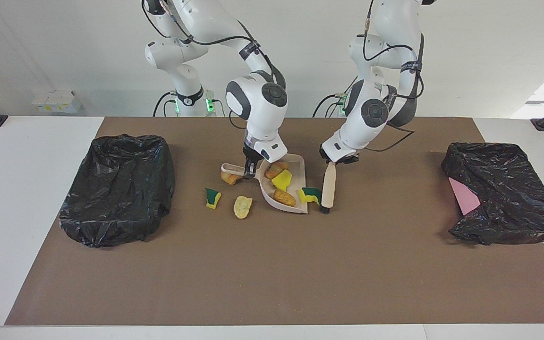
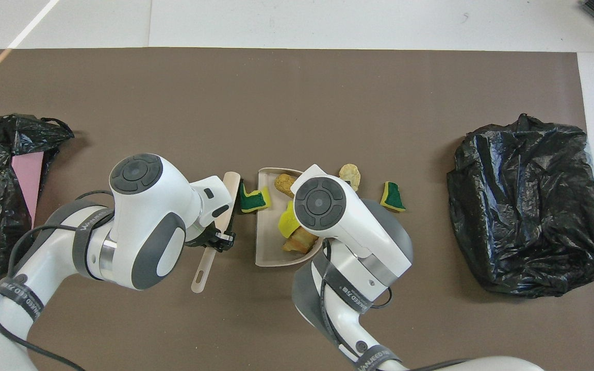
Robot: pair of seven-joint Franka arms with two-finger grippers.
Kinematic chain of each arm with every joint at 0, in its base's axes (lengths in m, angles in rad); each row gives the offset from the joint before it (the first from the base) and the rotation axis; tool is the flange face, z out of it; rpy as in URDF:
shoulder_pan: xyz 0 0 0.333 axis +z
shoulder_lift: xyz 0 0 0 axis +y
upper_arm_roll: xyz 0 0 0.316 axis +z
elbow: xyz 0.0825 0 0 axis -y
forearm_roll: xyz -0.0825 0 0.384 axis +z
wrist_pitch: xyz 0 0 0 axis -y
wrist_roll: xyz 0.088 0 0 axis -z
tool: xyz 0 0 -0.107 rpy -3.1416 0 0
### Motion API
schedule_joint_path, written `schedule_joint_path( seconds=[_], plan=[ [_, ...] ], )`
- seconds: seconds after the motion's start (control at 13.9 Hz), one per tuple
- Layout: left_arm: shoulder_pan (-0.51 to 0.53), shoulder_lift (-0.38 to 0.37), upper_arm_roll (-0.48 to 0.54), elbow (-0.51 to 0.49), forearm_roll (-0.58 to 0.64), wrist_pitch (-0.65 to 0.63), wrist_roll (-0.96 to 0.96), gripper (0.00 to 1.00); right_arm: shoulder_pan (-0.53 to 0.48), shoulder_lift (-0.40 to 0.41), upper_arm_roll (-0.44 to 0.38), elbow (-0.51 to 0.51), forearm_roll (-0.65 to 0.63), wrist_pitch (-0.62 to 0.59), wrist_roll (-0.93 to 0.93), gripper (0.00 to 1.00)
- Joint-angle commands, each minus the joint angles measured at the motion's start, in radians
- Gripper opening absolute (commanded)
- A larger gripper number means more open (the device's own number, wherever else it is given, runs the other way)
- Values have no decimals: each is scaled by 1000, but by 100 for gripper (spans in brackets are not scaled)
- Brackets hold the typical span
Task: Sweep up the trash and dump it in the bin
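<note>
Beige plastic forms both implements at the middle of the worktop [image 1: 395, 283]: a dustpan [image 1: 300, 172] and a hand brush [image 1: 328, 186]. The right tool [image 1: 249, 169] is closed on the dustpan's handle [image 1: 232, 167], which points toward the right arm's end of the worktop, while the pan's open edge faces the left arm's end. The left tool [image 1: 337, 160] is closed on the brush handle; the brush is held nearly level, with its dark bristles [image 1: 324, 209] down at the worktop surface just beside the pan's open edge. Trash is distributed as follows. Three pieces lie inside the dustpan: two tan-orange chunks [image 1: 285, 198] and one yellow sponge piece [image 1: 282, 180]. One yellow-and-green sponge piece [image 1: 310, 194] sits at the pan's open edge, between the pan and the brush bristles. Three pieces lie on the worktop toward the right arm's end of the pan: an orange chunk [image 1: 228, 178] under the dustpan handle, a pale tan chunk [image 1: 242, 207], and a second yellow-and-green sponge scrap [image 1: 213, 198]. Two bins lined with black bags stand well apart from the pan: one bin [image 1: 118, 189] at the right arm's end, the other bin [image 1: 503, 191] at the left arm's end, the latter showing a pink panel [image 1: 463, 196].
</note>
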Motion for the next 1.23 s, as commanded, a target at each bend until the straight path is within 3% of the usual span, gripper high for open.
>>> schedule_joint_path(
  seconds=[0.0,0.22,0.51,0.87,1.15],
  plan=[
    [-18,-60,13,-35,-72,4,-13,0,-10,-28,7,-21,-5,-13,-28,0],
    [-97,-85,13,-39,-158,7,-118,0,-10,-28,7,-21,-5,-15,-29,0],
    [-161,-94,16,-49,-158,35,-288,0,-31,-33,7,-15,-5,-15,-67,0],
    [-78,-91,24,-35,-110,88,-349,0,-97,-83,7,-12,-3,-15,-190,0],
    [15,-124,25,-24,-66,88,-357,0,-238,-161,7,-19,64,-44,-432,0]
  ],
)
